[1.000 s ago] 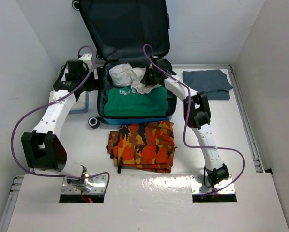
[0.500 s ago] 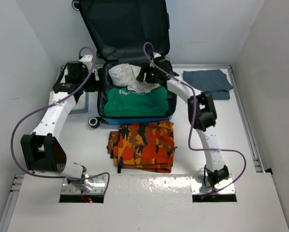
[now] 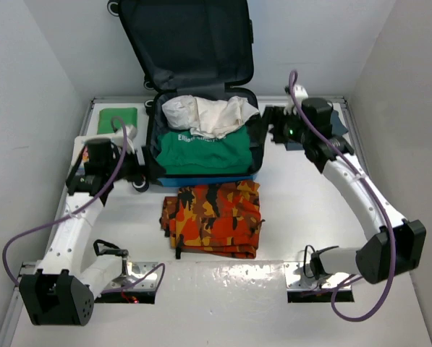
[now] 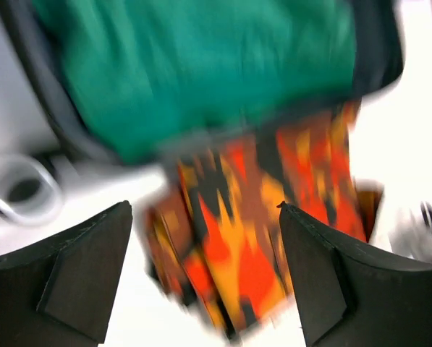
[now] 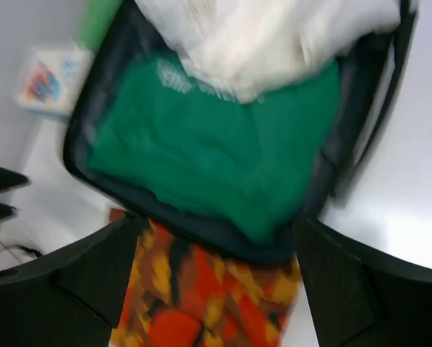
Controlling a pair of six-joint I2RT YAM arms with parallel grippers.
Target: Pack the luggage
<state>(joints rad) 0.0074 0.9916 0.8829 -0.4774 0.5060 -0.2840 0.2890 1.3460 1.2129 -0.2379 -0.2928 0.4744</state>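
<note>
I am holding left gripper [image 4: 205, 207] and right gripper [image 5: 219, 219] wide, empty.
Crumpled white cloth [image 3: 208, 116] is crowding blue hard-shell luggage [image 3: 201, 178] rim, likely risking a zipper jam.

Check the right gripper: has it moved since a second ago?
Yes. The right gripper has swung right, from over the white garment inside the luggage to outside its right wall.

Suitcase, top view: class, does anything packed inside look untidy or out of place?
Yes. The white garment lies crumpled in a heap across the far end of the luggage, overlapping the neatly folded green shirt. Nothing else inside looks odd.
</note>
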